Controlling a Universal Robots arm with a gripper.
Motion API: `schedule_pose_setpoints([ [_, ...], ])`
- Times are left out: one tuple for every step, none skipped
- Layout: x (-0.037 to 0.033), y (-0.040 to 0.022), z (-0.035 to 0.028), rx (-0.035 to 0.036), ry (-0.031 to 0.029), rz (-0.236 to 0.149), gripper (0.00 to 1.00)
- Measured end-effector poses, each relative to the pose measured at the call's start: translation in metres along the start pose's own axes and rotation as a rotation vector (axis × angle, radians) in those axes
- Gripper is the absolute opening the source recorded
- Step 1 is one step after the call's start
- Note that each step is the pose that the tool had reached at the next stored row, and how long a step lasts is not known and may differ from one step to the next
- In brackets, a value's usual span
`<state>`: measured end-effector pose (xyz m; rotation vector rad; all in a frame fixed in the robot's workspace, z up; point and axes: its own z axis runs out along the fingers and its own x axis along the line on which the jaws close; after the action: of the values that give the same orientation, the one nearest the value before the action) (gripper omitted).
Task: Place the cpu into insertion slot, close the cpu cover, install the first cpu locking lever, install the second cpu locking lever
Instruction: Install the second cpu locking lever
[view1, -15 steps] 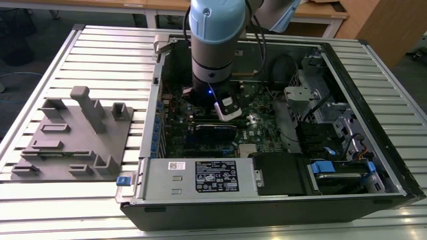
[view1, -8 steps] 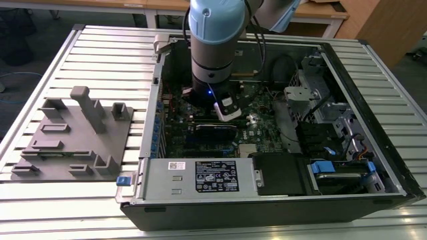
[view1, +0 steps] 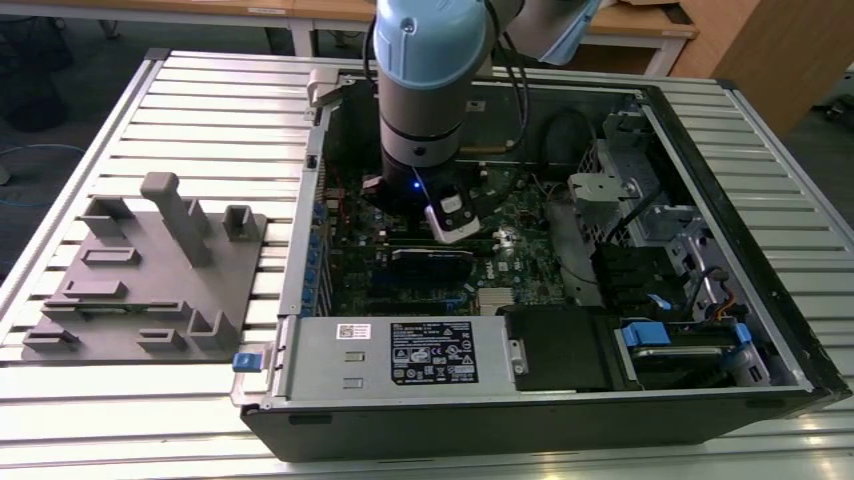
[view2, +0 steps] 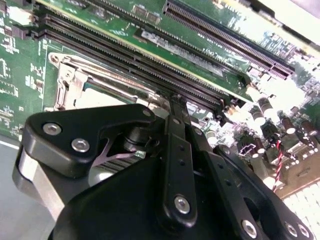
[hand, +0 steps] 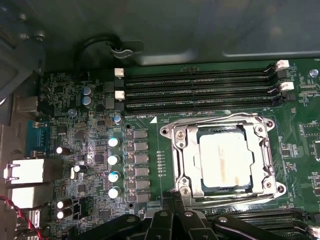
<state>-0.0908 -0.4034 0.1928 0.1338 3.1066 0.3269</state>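
A slatted metal desk (view1: 120, 110) is seen carrying an open computer case (view1: 561, 400), and beside it, on the exterior view's left, a grey fixture block (view1: 140, 290) is laid. The arm (view1: 424, 90) is lowered straight into the case, over the green motherboard (hand: 165, 135).

On that board, in the first wrist view, the insertion slot (hand: 170, 150) is found just beside the long black memory slots (hand: 200, 90), with a row of small capacitors (hand: 114, 167) on its other side. The cpu (hand: 223, 159) is seated in the slot, its pale metal top shown through the window of the cpu cover (hand: 189, 160), which is laid flat down around it. Thin wire levers (hand: 210, 119) are seen running along the edges of the frame; whether they are latched cannot be told.

The gripper (hand: 172, 207) is held right at the slot's edge, close above the board. In the second wrist view its black fingers (view2: 177, 150) are pressed together, with nothing seen gripped between them.
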Motion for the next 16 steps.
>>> schedule_pose_setpoints([
  [0.0000, 0.0002, -0.0009, -0.0001, 0.0000, 0.000, 0.11],
  [0.0000, 0.0005, -0.0020, -0.0008, -0.0003, 0.000, 0.11],
  [0.0000, 0.0009, -0.0036, -0.0005, -0.0002, 0.000, 0.11],
  [0.0000, 0.0012, -0.0056, -0.0001, 0.0000, 0.000, 0.11],
  [0.0000, 0.0018, -0.0083, -0.0001, 0.0000, 0.000, 0.11],
  [0.0000, 0.0024, -0.0111, -0.0001, -0.0001, 0.000, 0.11],
  [0.0000, 0.0030, -0.0141, -0.0001, -0.0001, 0.000, 0.11],
  [0.0000, 0.0037, -0.0172, -0.0001, -0.0001, 0.000, 0.11],
  [-0.0001, 0.0043, -0.0201, -0.0002, -0.0001, 0.000, 0.11],
  [-0.0001, 0.0049, -0.0230, -0.0001, 0.0000, 0.000, 0.11],
  [-0.0001, 0.0055, -0.0256, 0.0000, 0.0000, 0.000, 0.11],
  [-0.0001, 0.0059, -0.0274, 0.0000, -0.0001, 0.000, 0.11],
  [-0.0001, 0.0061, -0.0283, 0.0004, -0.0001, 0.000, 0.11],
  [-0.0002, 0.0062, -0.0282, 0.0018, -0.0007, 0.001, 0.11],
  [-0.0001, 0.0063, -0.0283, 0.0070, -0.0012, 0.003, 0.11],
  [-0.0001, 0.0065, -0.0283, 0.0134, -0.0023, 0.005, 0.11],
])
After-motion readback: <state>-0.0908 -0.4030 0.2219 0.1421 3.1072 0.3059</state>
